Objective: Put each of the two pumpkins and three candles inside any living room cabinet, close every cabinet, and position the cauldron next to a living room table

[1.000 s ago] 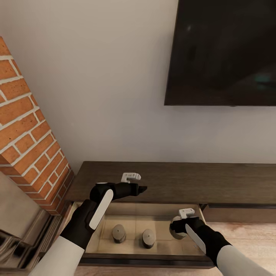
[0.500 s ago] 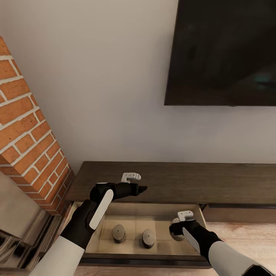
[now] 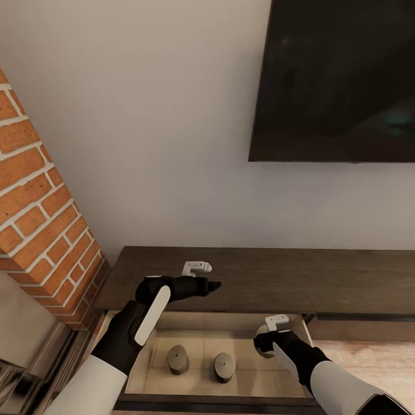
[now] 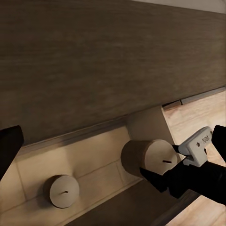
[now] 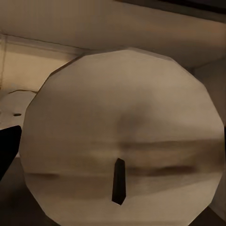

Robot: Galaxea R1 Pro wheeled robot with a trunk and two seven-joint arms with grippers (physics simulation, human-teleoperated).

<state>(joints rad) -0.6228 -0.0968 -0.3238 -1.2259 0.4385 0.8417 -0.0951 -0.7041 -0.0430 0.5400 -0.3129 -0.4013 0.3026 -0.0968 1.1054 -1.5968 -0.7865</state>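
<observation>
Wall [image 3: 173, 144]: pale plaster, rising straight behind the cabinet.
Television [image 3: 340, 80]: a dark screen mounted on the wall, above the cabinet's right-hand stretch.
Brick fireplace [image 3: 40, 219]: red brick with pale joints, butting against the cabinet's left end.
Cabinet [image 3: 323, 276]: long, low, dark-brown wood with a flat top; the landmark for everything here. One drawer stands pulled out at its left end.
Open drawer [image 3: 196, 323]: pale light-wood interior, its dark front edge lying nearest the robot.
Left arm: reaches from the drawer's left side to the cabinet's top edge above the drawer.
Left gripper [image 3: 214, 283]: held over the front edge of the cabinet top, with nothing seen between its dark fingers; how wide they stand cannot be told from these views.
Right gripper [image 3: 264, 343]: at the right end of the open drawer, fingers closed around a candle, held above the drawer floor.
Held candle [image 4: 148, 157]: a stubby cylinder with a pale round top and dark wick, tilted on its side in the right gripper's grasp, just inside the drawer's right wall.
Middle candle [image 3: 223, 366]: upright on the drawer floor, near the drawer's centre.
Left candle [image 3: 178, 358]: upright on the drawer floor, just beside the middle one and apart from it.
</observation>
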